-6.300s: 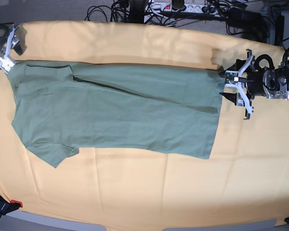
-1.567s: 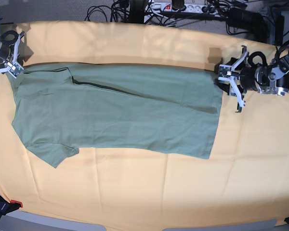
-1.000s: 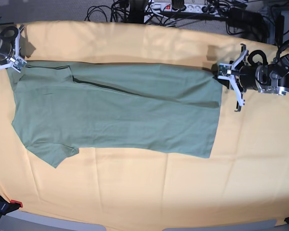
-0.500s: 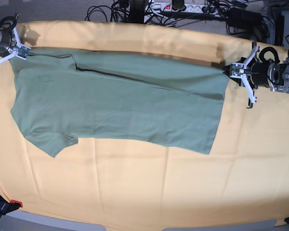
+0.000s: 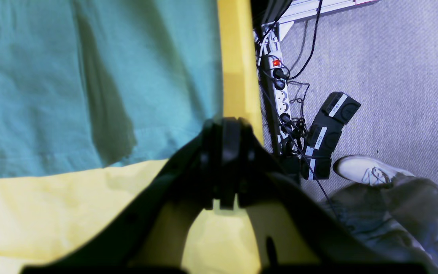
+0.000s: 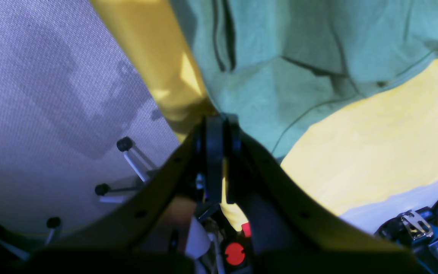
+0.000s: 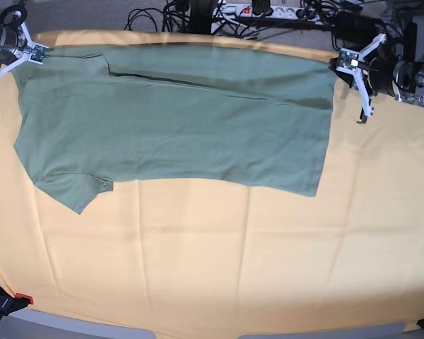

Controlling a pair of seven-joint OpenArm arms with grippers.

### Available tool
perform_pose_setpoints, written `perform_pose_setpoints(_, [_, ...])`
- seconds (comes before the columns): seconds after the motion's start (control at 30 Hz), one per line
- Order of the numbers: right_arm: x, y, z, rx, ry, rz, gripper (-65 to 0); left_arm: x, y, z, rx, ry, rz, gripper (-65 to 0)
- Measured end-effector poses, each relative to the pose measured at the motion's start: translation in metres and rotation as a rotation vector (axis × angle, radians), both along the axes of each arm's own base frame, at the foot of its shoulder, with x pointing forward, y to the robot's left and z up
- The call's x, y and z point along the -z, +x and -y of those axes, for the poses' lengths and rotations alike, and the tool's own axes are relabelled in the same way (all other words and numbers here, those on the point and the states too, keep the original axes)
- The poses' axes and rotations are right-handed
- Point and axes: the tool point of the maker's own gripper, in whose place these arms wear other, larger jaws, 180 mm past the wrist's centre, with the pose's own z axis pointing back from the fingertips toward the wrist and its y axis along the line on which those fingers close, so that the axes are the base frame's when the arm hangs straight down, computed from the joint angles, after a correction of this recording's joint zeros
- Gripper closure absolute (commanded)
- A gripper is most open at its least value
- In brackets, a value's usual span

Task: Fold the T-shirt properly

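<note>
In the base view the right gripper [image 7: 30, 52] sits at the far left corner of the table, its jaws pinched together on the shoulder corner of the T-shirt [image 7: 177, 120]. From it the shirt stretches away across the yellow cloth [image 7: 219, 261] to the left gripper [image 7: 341, 61], which is likewise clamped on the hem corner at the far right. The shirt lies folded lengthwise, its far edge pulled taut between the two grippers along the table's back edge, one sleeve pointing toward the near side below the right gripper.

The right wrist view shows what the base view cannot: the right gripper's [image 6: 219, 129] dark jaws pressed flat together, with green fabric [image 6: 299, 57] and its sleeve seam just ahead of them, yellow cloth [image 6: 375, 144] beside, and grey floor with small black-tipped legs [image 6: 124, 144] to the other side.

The left wrist view shows the left gripper's [image 5: 224, 131] jaws closed at the shirt's [image 5: 89, 76] corner, the hem running away to one side. Beyond the cloth's [image 5: 51, 209] edge lie a power strip [image 5: 278, 83], black boxes [image 5: 327, 133], and a white shoe [image 5: 367, 171].
</note>
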Motion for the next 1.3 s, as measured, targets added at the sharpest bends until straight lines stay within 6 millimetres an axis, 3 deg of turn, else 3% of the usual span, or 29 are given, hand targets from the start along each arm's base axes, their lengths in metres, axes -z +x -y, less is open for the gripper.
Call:
perform_pose_setpoints(0.37, [0.0, -0.004, 0.002, 0.002, -0.011, -0.022, 0.0, -0.003, -0.002, 0.003, -0.016, -0.02, -0.018, 0.0])
perform_pose_setpoints(0.4, [0.0, -0.004, 0.002, 0.004, -0.012, -0.02, -0.9, -0.004, -0.002, 0.004, -0.02, -0.023, -0.022, -2.3])
perform_pose_setpoints(0.5, [0.0, -0.006, 0.007, 0.009, -0.04, -0.03, -24.0, -0.003, -0.002, 0.001, -0.02, -0.01, -0.019, -24.3])
perform_pose_setpoints(0.57, [-0.001, -0.005, 0.009, 0.011, -0.049, -0.029, -33.0, -0.003, -0.002, 0.001, -0.02, -0.009, -0.018, -31.1])
perform_pose_setpoints(0.77, [-0.024, 0.009, -0.013, 0.058, 0.074, -0.006, -33.4, -0.011, 0.004, 0.005, -0.042, -0.034, -0.016, -31.0])
perform_pose_setpoints(1.1, [-0.097, 0.061, -0.016, 0.188, 0.225, 0.203, -33.4, -0.07, 0.068, 0.022, -0.288, -0.198, 0.032, -31.0])
perform_pose_setpoints(1.17, [-0.109, 0.068, -0.013, 0.206, 0.241, 0.242, -33.4, -0.078, 0.095, 0.018, -0.4, -0.242, 0.081, -31.0])
perform_pose_setpoints(1.3, [-0.122, 0.074, -0.008, 0.246, 0.262, 0.299, -33.4, -0.087, 0.164, -0.011, -0.686, -0.331, 0.185, -31.0])
